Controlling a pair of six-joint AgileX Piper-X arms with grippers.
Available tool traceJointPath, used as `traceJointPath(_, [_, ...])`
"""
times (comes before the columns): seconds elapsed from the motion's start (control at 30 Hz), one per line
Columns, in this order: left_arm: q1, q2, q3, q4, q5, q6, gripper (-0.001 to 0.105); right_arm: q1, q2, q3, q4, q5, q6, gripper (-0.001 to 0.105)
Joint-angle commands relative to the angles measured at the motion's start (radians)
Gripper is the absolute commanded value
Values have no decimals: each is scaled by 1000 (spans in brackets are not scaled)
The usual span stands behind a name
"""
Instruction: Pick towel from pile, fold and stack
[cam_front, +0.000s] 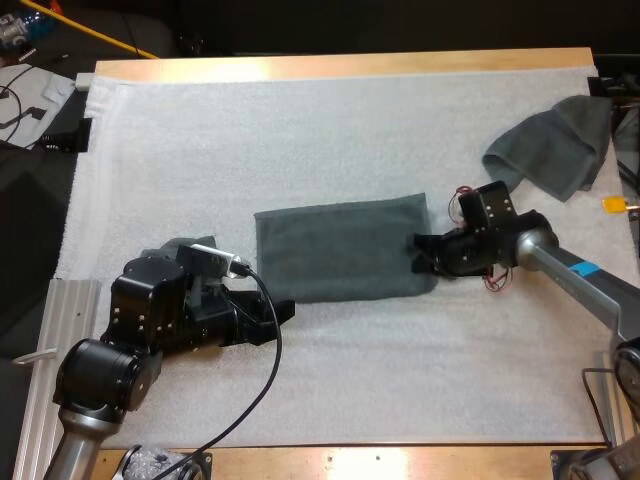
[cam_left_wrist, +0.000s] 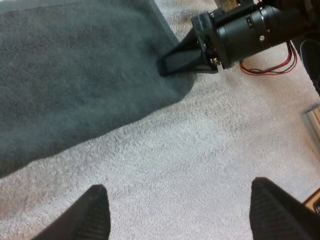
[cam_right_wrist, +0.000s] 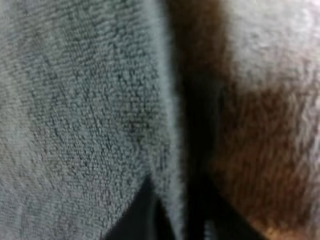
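Note:
A dark grey-green towel (cam_front: 340, 250) lies flat and folded in the middle of the white mat. My right gripper (cam_front: 418, 252) is at its right edge, low on the mat. In the right wrist view its fingers (cam_right_wrist: 145, 215) press close on the towel's hem (cam_right_wrist: 167, 150) from both sides, so it is shut on the towel (cam_left_wrist: 75, 75). From the left wrist the right gripper (cam_left_wrist: 167, 64) shows at the towel's near corner. My left gripper (cam_left_wrist: 177, 210) is open over bare mat, just off the towel's front left corner (cam_front: 282, 310).
A second, crumpled towel (cam_front: 555, 145) lies at the far right of the mat, partly over its edge. The white mat (cam_front: 300, 130) stretches bare behind and in front of the folded towel. A metal rail (cam_front: 60, 320) runs along the table's left side.

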Motion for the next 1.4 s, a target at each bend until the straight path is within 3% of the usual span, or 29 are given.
traceJointPath(0.0, [-1,-2,-5,-4,7,-6,58,0,-34,0,79,72,-39,0])
traceJointPath(0.17, [-1,-4,-4,-1,11,2,58,4,-127,0,233,288,-135,0])
traceJointPath(0.2, [-1,-3,-4,-1,10,7,58,-1,-174,1,305,402,-192,0])
traceJointPath(0.27, [-1,-6,-5,2,8,0,58,0,-156,2,255,317,-159,0])
traceJointPath(0.5, [-2,-10,-4,21,15,18,58,2,-301,-7,474,718,-366,0])
traceJointPath(0.63, [-1,-10,-6,23,17,26,58,2,-359,-9,543,824,-416,0])
traceJointPath(0.8, [-1,-12,-5,26,18,29,58,13,-398,-17,564,776,-384,0])
traceJointPath(1.03, [-1,-11,-4,29,29,29,58,111,-374,-27,502,574,-199,0])
traceJointPath(1.1, [-2,-4,-5,18,17,25,58,114,-378,-22,508,596,-227,0])
traceJointPath(1.37, [-3,-4,-5,21,34,23,58,230,-231,-24,305,326,47,0])
